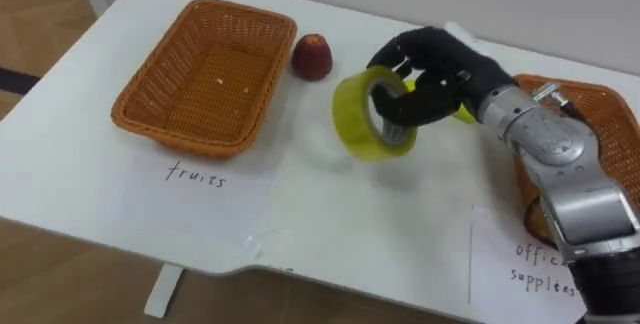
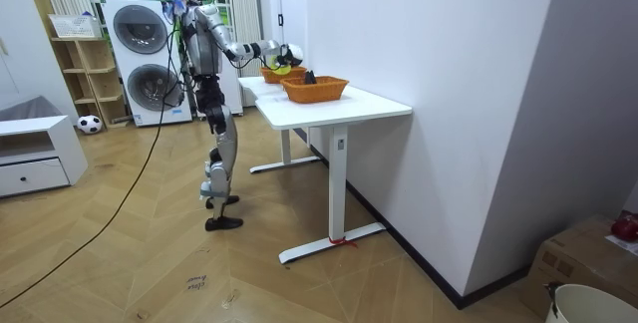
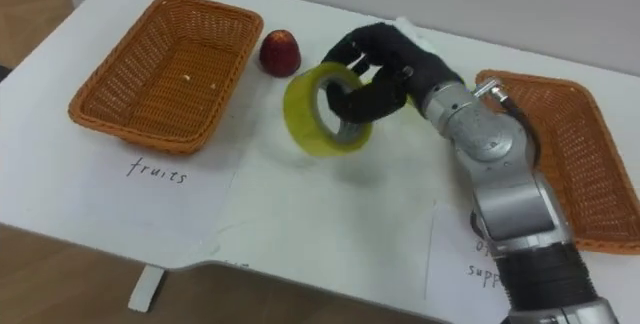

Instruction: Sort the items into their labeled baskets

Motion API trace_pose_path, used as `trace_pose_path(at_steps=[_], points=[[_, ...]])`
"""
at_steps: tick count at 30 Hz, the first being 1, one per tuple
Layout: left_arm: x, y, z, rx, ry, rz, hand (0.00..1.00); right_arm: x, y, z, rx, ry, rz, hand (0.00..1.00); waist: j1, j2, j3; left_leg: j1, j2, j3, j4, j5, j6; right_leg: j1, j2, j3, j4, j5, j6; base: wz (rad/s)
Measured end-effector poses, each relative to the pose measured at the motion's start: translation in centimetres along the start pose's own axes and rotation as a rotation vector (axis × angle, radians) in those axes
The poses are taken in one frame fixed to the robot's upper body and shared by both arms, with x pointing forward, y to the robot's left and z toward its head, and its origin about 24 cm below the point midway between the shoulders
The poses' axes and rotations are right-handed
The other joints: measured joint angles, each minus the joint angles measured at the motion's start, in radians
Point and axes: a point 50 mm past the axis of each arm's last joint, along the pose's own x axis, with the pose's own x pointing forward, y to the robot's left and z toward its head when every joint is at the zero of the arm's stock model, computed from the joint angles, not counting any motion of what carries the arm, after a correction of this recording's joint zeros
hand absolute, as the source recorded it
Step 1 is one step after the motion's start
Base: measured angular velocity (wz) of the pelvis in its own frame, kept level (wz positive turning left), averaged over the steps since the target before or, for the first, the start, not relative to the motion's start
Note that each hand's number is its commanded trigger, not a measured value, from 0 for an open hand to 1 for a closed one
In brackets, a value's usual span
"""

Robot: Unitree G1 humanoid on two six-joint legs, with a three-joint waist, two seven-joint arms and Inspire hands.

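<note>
the right hand (image 1: 440,72), fingers curled through a glossy translucent yellow tape roll (image 1: 348,116), holds it just right of the empty wicker basket (image 1: 165,89) labelled "fruits" (image 1: 195,175), near a red apple (image 1: 311,56).

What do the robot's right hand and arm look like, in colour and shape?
The right hand is black with a white patch on its back. The right arm behind it is silver-grey metal in rounded segments, with a thin dark cable by the wrist. Its lowest part in the eye views is black.
</note>
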Motion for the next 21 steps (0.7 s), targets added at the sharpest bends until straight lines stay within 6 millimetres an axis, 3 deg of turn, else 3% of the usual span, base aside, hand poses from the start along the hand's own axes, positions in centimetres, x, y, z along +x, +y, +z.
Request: trace_pose_path(at_steps=[3,6,21], points=[[0.0,0.0,0.0,-0.003,0.001,-0.001,0.0,-0.3,-0.9,0.7,0.003,-0.033,-0.065,1.0,-0.01,0.002,-0.0025,0.002,0.0,0.006,0.0,0.0,0.0,-0.001,0.0,0.003,0.002,0.0,0.0,-0.05],[0.0,-0.1,-0.3,-0.012,0.009,-0.003,0.0,-0.5,-1.5,1.0,0.019,-0.063,-0.127,1.0,-0.023,0.009,-0.0124,0.008,0.0,0.006,0.0,0.0,0.0,0.005,0.0,0.005,0.002,0.0,0.0,0.0],[-0.4,-0.2,-0.5,-0.072,-0.029,0.0,0.0,-1.3,-3.8,1.8,0.118,-0.13,-0.267,1.0,-0.054,0.018,-0.0085,0.025,0.006,0.033,-0.018,0.0,0.0,0.003,0.005,0.026,0.001,0.0,0.0,-0.04]])
